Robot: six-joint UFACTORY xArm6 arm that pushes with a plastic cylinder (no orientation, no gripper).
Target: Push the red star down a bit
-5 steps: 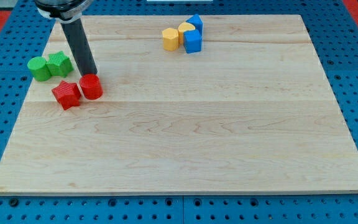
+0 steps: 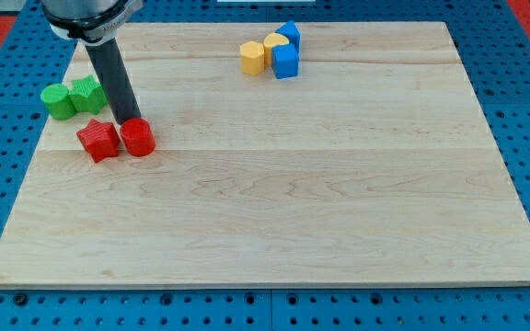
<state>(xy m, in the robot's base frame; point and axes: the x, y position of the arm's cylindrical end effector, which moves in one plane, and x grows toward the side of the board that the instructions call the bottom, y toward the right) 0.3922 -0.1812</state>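
Observation:
The red star point(image 2: 97, 140) lies on the wooden board point(image 2: 274, 184) near its left edge. A red cylinder point(image 2: 138, 138) sits right beside it on the view's right, touching or nearly touching it. My tip point(image 2: 127, 122) is at the upper edge of the red cylinder, above and to the right of the red star. The dark rod point(image 2: 110, 78) rises from there toward the view's top left.
Two green blocks point(image 2: 72, 97) sit at the board's left edge, above the red star. A cluster of two yellow blocks point(image 2: 253, 56) and two blue blocks point(image 2: 286, 61) lies near the view's top, right of centre.
My tip has moved slightly left and down. The red cylinder has shifted down a little and sits no closer to the red star, which has barely moved.

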